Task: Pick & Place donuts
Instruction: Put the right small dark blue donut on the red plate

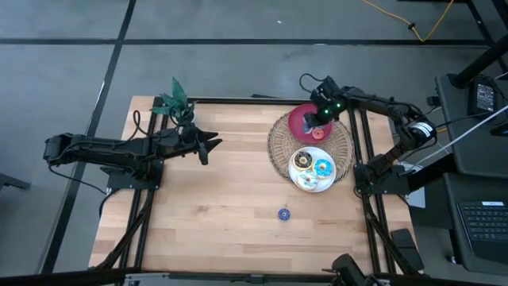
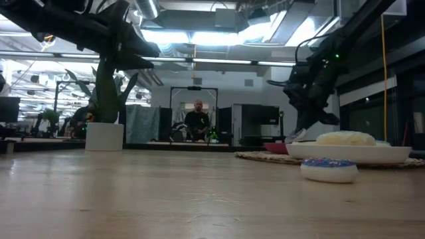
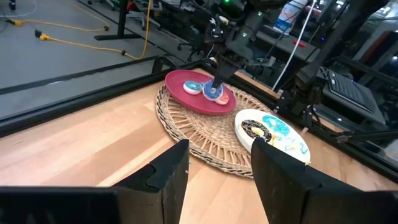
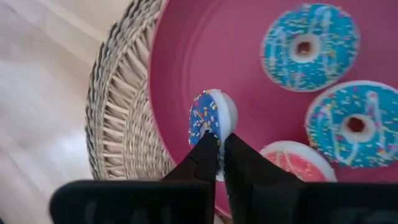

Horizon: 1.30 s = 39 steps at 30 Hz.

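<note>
The right gripper [image 4: 219, 144] pinches a small blue donut [image 4: 210, 116] on edge over the red plate [image 4: 249, 93], where two blue donuts [image 4: 309, 38] and a pink one [image 4: 292, 160] lie. Another small donut [image 1: 284, 214], apparently blue, sits alone toward the table's [image 1: 206, 206] near edge. The left gripper [image 3: 217, 171] hovers half open near the far left corner.

Light wooden slatted table [image 1: 214, 206]: round woven wicker mat [image 1: 279, 151] right of centre, small blue-iced donut [image 1: 284, 214] lower middle, potted green plant [image 1: 175, 101] upper left.
</note>
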Tool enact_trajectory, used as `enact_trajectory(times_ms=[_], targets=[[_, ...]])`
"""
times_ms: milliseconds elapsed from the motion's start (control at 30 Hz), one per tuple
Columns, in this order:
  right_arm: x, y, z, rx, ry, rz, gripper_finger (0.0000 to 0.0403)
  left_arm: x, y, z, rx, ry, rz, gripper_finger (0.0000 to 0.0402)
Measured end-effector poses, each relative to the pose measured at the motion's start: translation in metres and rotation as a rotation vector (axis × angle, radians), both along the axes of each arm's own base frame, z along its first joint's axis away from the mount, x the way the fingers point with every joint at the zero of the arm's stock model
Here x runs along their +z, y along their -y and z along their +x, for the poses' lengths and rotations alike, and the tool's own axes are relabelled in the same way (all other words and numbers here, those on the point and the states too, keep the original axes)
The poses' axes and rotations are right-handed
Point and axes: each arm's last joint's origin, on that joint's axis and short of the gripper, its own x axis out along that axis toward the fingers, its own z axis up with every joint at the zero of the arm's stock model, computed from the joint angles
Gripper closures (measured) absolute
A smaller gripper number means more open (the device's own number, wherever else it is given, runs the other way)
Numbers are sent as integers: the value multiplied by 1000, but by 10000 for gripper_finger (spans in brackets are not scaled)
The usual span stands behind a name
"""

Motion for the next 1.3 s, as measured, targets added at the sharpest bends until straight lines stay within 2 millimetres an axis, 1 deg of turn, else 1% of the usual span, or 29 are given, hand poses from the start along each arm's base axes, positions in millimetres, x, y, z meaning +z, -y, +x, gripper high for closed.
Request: enact_trajectory(times_ms=[133, 433, 600, 733, 967, 1067, 1167, 1300], targets=[[-2, -3, 5, 24, -15, -17, 384, 0, 0, 0, 0, 1, -2, 239], [-18, -4, 14, 55, -47, 29, 383, 0, 0, 0, -13, 5, -13, 243], [-19, -3, 15, 54, -49, 21, 373, 0, 1, 1, -39, 7, -21, 244], [-20, -5, 13, 50, -80, 29, 347, 0, 1, 1, -42, 6, -21, 248], [-20, -4, 13, 52, -87, 24, 269, 0, 1, 1, -42, 6, -21, 247], [-15, -1, 15, 65, -98, -18, 241, 0, 1, 1, -42, 6, -20, 249], [-5, 4, 19, 64, -79, -53, 223, 0, 1, 1, -42, 6, -20, 251], [1, 7, 22, 79, -64, -77, 215, 0, 1, 1, -45, 6, -21, 251]])
